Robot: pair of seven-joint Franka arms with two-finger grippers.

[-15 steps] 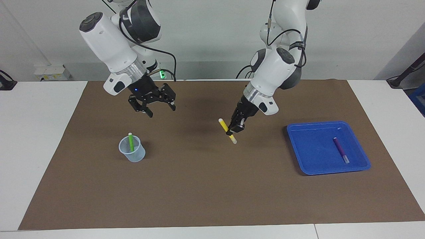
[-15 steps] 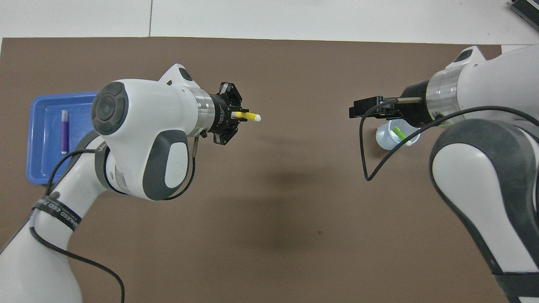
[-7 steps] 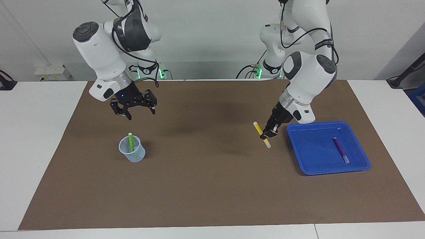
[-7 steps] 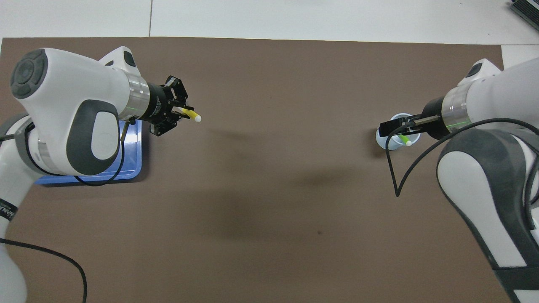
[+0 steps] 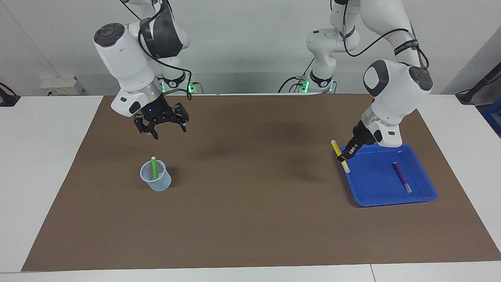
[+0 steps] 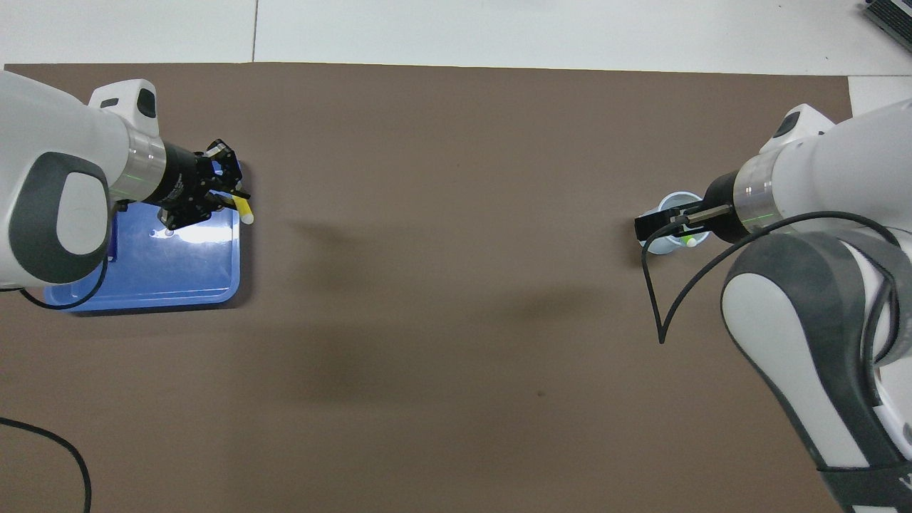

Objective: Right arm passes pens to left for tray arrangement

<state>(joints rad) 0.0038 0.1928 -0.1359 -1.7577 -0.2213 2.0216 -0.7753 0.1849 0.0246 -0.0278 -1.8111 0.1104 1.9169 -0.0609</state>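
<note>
My left gripper (image 5: 344, 155) (image 6: 226, 201) is shut on the yellow pen (image 5: 335, 147) (image 6: 244, 211). It holds the pen tilted in the air over the rim of the blue tray (image 5: 375, 188) (image 6: 178, 274) that faces the middle of the mat. The purple pen (image 5: 402, 177) lies in the tray; the left arm hides it in the overhead view. The green pen (image 5: 155, 167) (image 6: 690, 241) stands in a translucent cup (image 5: 157, 182) (image 6: 673, 203). My right gripper (image 5: 170, 133) (image 6: 652, 228) hangs open and holds nothing, over the mat by the cup.
A brown mat (image 5: 242, 219) covers most of the white table (image 5: 43, 164). A black cable (image 6: 655, 299) loops down from the right arm near the cup. A socket strip (image 5: 58, 85) sits at the table's edge by the right arm's base.
The left arm has carried the yellow pen from over the middle of the mat to the tray's rim. The right gripper has shifted only a little over the cup's area, still open.
</note>
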